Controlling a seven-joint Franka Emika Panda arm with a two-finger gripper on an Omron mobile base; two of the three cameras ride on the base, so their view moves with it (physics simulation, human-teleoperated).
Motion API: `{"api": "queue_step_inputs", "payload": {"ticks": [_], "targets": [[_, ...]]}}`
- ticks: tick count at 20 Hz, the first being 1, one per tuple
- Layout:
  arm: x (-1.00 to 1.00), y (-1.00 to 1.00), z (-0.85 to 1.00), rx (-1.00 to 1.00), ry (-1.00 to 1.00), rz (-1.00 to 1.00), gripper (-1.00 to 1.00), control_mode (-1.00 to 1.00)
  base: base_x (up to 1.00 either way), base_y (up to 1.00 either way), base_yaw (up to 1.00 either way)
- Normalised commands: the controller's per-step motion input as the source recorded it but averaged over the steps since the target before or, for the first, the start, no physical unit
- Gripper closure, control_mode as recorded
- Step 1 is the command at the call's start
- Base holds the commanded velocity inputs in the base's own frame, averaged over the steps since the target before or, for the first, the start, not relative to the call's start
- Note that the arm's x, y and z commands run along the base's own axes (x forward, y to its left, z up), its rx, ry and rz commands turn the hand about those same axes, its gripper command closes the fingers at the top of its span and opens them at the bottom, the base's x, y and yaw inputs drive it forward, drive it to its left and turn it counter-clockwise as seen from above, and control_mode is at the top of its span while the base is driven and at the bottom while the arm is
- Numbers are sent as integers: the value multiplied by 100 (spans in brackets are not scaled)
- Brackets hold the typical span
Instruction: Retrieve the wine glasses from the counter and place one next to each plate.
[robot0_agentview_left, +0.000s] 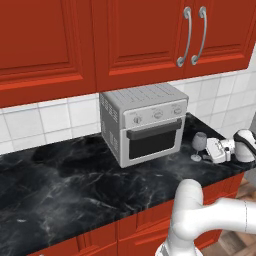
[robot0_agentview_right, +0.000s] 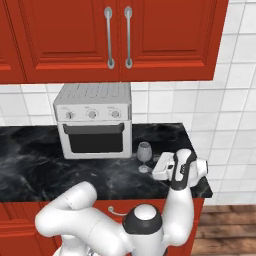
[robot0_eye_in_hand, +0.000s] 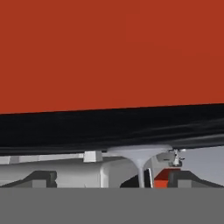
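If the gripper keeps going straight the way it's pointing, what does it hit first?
Most likely the wine glass: the open gripper lies level, pointing at it from the right. Past the glass stands the toaster oven. Depth between them is unclear.

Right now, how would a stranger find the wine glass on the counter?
Find the grey toaster oven on the black marble counter. Just to its right stands the wine glass, upright, between the oven and the white tool. It is the one small, clear, stemmed thing there.

Both base cams sit behind the arm, left and right, looking forward and down; they share the tabletop (robot0_agentview_left: 75, 185), toaster oven (robot0_agentview_left: 145, 122) and wine glass (robot0_agentview_left: 199, 145). Hand cam is low, very close to the glass foot
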Motion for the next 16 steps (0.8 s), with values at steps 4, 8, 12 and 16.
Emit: {"api": "queue_step_inputs", "payload": {"ticks": [4, 8, 12, 16], "targets": [[1, -3, 0, 0, 9, -13, -100, -100, 0, 0, 0], [2, -1, -1, 0, 7, -14, -100, -100, 0, 0, 0], [-1, 18, 0, 0, 0, -9, -100, -100, 0, 0, 0], [-7, 31, 0, 0, -6, -5, -100, -100, 0, 0, 0]]}}
